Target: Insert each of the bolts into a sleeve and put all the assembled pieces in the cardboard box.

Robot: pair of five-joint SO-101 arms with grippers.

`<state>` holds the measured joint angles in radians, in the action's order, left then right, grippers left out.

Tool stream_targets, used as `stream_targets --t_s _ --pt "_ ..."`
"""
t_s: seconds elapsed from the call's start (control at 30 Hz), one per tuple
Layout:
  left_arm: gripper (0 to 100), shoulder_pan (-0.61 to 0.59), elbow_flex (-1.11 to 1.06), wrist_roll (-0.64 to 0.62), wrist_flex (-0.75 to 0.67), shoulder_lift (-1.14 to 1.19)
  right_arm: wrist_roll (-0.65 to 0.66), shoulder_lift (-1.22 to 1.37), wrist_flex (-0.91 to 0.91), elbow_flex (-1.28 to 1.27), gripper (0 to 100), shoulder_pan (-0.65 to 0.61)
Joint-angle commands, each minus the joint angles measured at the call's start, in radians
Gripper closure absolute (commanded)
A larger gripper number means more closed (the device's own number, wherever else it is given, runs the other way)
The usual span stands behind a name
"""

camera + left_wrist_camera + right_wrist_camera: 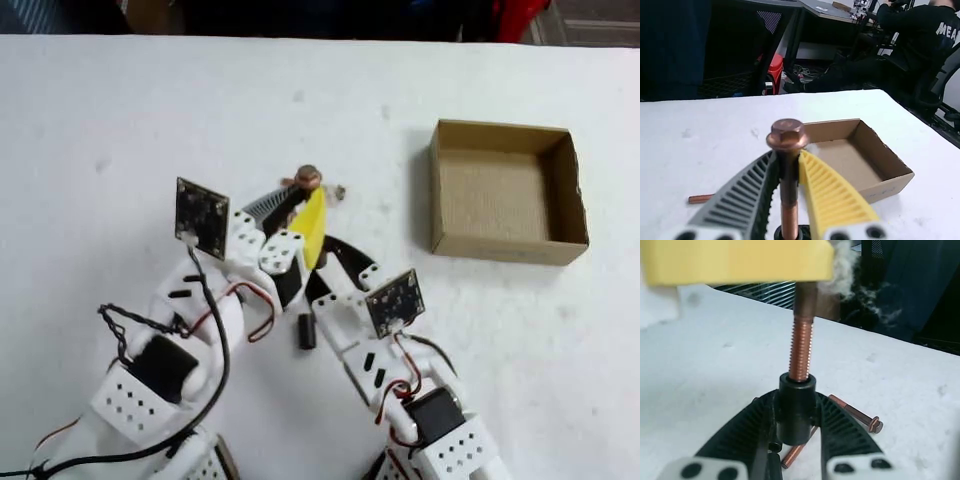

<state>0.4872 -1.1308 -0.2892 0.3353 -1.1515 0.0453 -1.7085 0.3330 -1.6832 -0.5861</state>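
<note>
Copper bolt [788,190] stands upright at the centre of the left wrist view, its hexagonal head above the fingertips. Its shaft is clamped between the grey finger [740,205] and the yellow finger [835,200] of the left hand [787,160], which is closed tight on it. The threaded lower end sits in the mouth of a black sleeve [797,407]; in the right wrist view the thread goes into the sleeve's top at the middle of the frame. The right hand [796,415] grips that sleeve between its two black fingers, drawn narrow around it. In the high view the two hands meet just left of centre, with the bolt head at the top of the pair.

A second sleeve [307,331] lies free on the white tabletop [120,120], below the hands in the high view and between the two arms. A loose bolt [856,414] lies at the lower right of the right wrist view, just beside the right hand. Another loose bolt [792,456] lies at the bottom of that view, partly hidden behind the held sleeve. A stray bolt [702,198] shows at the lower left of the left wrist view; whether it is one of those two I cannot tell. The cardboard box [507,190] sits open at the right of the high view, well apart from the hands
</note>
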Motion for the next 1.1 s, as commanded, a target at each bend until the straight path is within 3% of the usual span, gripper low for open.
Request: stream_targets --t_s 0.0,0.77,0.83,1.07 --pt "98 -0.007 -0.009 -0.006 -0.041 -0.027 -0.005 -0.013 -0.001 -0.008 98.2 0.01" --pt "98 0.045 -0.163 0.0 -0.041 -0.027 -0.005 -0.013 -0.007 -0.008 98.2 0.053" --pt "94 0.045 -0.161 0.0 -0.041 -0.027 -0.005 -0.013 -0.005 -0.008 98.2 0.053" --pt "68 0.044 -0.163 -0.006 -0.037 -0.027 -0.005 -0.013 -0.001 -0.008 98.2 0.053"
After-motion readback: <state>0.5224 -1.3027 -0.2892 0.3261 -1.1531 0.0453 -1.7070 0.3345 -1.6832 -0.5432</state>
